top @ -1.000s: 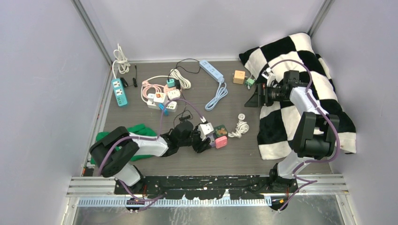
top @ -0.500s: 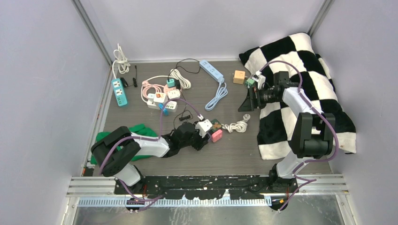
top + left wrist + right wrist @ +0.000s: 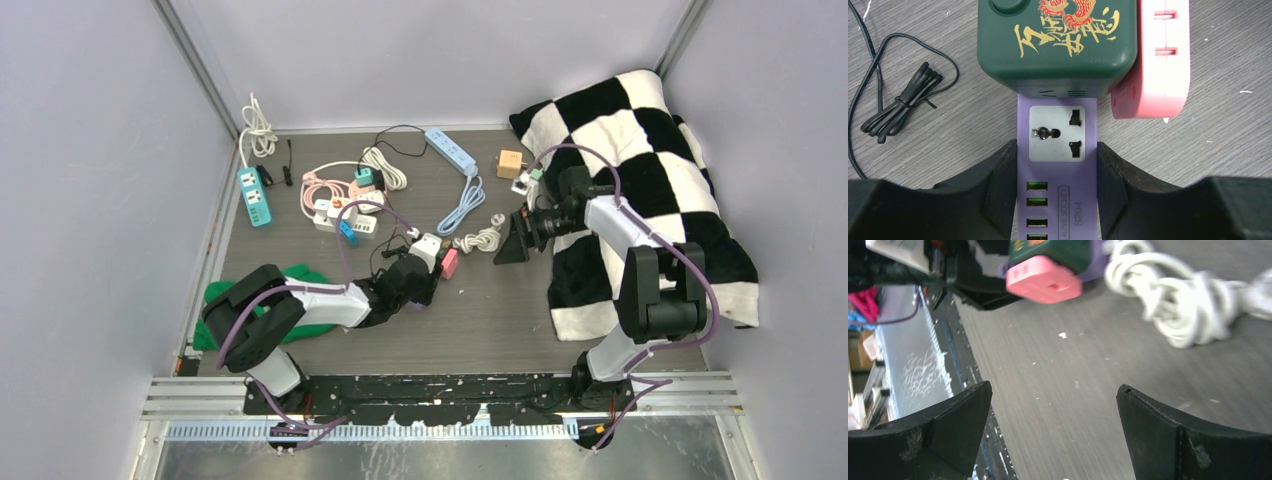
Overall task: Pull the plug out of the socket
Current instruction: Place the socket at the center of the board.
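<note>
My left gripper (image 3: pixel 1057 159) is shut on a purple power strip (image 3: pixel 1057 185), one finger on each long side. A dark green cube plug (image 3: pixel 1057 45) with gold characters sits in the strip's far end, and a pink plug (image 3: pixel 1158 65) lies against its right side. In the top view my left gripper (image 3: pixel 424 284) holds this cluster at mid-table, with the pink plug (image 3: pixel 449 263) showing. My right gripper (image 3: pixel 510 243) is open and empty just right of a coiled white cord (image 3: pixel 478 240). Its wrist view shows the pink plug (image 3: pixel 1043 282) and the cord (image 3: pixel 1178 310) ahead of it.
A black-and-white checked blanket (image 3: pixel 650 150) covers the right side. A green cloth (image 3: pixel 300 285) lies under my left arm. Several power strips and cords (image 3: pixel 345 205) crowd the back left, with a teal strip; a blue strip (image 3: pixel 450 150) is at the back middle and a wooden cube (image 3: pixel 510 163) at the back right, near the blanket.
My left gripper has carried the strip and its plugs toward the back left, and the white cord trailed along. My right gripper has come off the blanket, moving left toward the cord.
</note>
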You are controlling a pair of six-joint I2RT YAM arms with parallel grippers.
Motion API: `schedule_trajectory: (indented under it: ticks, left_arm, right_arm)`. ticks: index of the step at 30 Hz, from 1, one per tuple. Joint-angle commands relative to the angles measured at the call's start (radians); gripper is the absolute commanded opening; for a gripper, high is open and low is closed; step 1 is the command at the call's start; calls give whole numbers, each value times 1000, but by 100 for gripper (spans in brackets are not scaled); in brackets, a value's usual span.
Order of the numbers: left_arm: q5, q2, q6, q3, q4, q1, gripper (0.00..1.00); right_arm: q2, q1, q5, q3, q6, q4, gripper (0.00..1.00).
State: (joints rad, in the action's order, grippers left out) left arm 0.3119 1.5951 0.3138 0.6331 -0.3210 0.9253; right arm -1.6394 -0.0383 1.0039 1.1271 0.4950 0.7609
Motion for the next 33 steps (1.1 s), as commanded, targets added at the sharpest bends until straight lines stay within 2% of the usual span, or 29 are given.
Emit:
schedule_trajectory:
  ticks: [1, 4, 7, 12, 20, 22, 23, 29, 31, 33]
  left_arm:
    - [7, 23, 49, 4, 72, 1, 30]
    - [-10, -15, 37, -11, 63, 1, 49]
    - [-33, -62, 28, -38, 41, 1, 62]
    - [-77, -139, 19, -87, 10, 1, 73]
    - [-111, -315, -18, -157, -15, 1, 78]
    - [-91, -375, -5, -169, -21, 0, 89]
    - [-65, -400, 20, -169, -15, 0, 98]
    - [60, -472, 141, -147, 47, -6, 100]
    - [74, -462, 163, -133, 67, -8, 99]
    - [85, -437, 189, -119, 76, -8, 94]
  right_arm:
    - [80, -89, 46, -54, 138, 30, 100]
    - [80, -134, 14, -61, 132, 16, 100]
    - [75, -167, -12, -56, 111, 0, 100]
    - [63, -185, -30, -51, 81, -19, 100]
    - [61, -187, -43, -50, 7, -62, 100]
    - [57, -188, -39, -50, -16, -79, 100]
    - [57, -187, -40, -50, -29, -89, 100]
    - [52, -187, -81, -58, -165, -180, 99]
    - [52, -188, -98, -67, -216, -224, 96]
    - [49, -192, -114, -71, -238, -242, 91]
